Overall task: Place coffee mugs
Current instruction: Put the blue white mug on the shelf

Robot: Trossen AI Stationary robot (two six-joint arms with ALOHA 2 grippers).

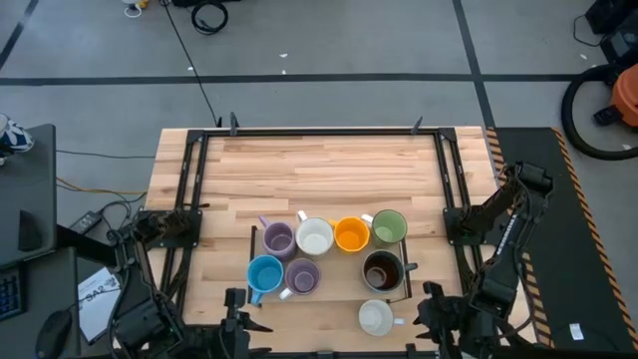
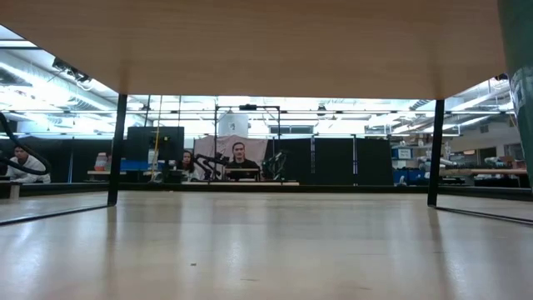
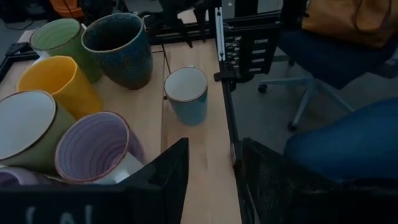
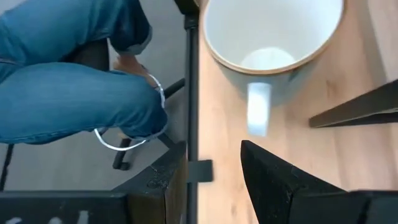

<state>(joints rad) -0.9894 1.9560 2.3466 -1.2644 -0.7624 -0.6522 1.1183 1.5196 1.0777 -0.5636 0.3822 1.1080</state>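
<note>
Pale butcher-block tabletop (image 1: 319, 165), wood strips running side to side, framed by thin dark metal rails.

Grouped toward the near middle, on a raised wooden shelf with dark metal legs (image 1: 253, 249): seven round, glossy coffee mugs, all upright and mouth-up.
- Back row, left to right: lavender mug (image 1: 278, 239), white mug (image 1: 315, 237), orange mug (image 1: 351, 234), green mug (image 1: 389, 227), packed rim to rim.
- Front row: light blue mug (image 1: 264, 273) and second lavender mug (image 1: 301, 276) side by side; dark brown mug (image 1: 382, 270) at the right end, just in front of the green one.
- Seen from the left wrist: dark mug's outside speckled and matte, lavender mug's inside faintly ribbed.

Off the shelf, alone near the front edge: pale mug (image 1: 376, 317), with a white interior, a thin tan rim and a grey-blue outer wall, its loop handle pointing to the right.

Left gripper (image 3: 214, 149) raised well above the near edge, by the shelf's left end; two flat dark fingers spread, bare wood between them, pinching nothing.

Right gripper (image 4: 214, 149) low at the near edge, just right of the pale mug; fingers likewise spread and holding nothing, with the mug's handle ahead of them.

Beyond the front edge in both wrist views: a leg in blue denim (image 4: 68, 93) and a dark wheeled chair base.

From table height: smooth wood surface, two dark posts, seated people far back in the room.
</note>
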